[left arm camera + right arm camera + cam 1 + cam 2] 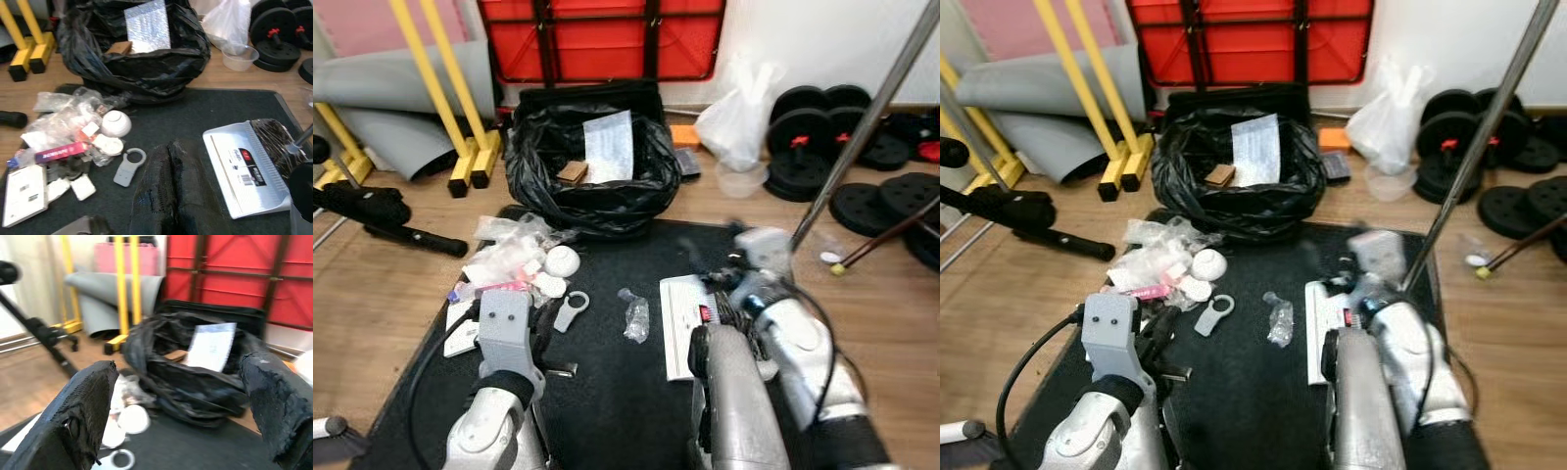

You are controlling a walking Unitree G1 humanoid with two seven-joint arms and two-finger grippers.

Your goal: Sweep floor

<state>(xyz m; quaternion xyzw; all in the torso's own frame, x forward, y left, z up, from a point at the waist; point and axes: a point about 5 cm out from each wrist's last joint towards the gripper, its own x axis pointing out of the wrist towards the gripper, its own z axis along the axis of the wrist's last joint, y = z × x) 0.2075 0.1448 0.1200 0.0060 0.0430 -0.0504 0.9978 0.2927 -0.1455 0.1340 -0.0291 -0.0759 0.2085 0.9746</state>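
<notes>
Crinkled plastic litter (514,262) beside flat white dustpan (247,166), dark mat (607,392).

Head views downward over mat (607,392)

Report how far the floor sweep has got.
Done: some paper and a brown scrap already sit in the black bin bag. In hand: nothing; the left tool is shut and empty, the right tool open, near the white dustpan. Left: the litter pile and a crumpled wrapper on the mat.
</notes>
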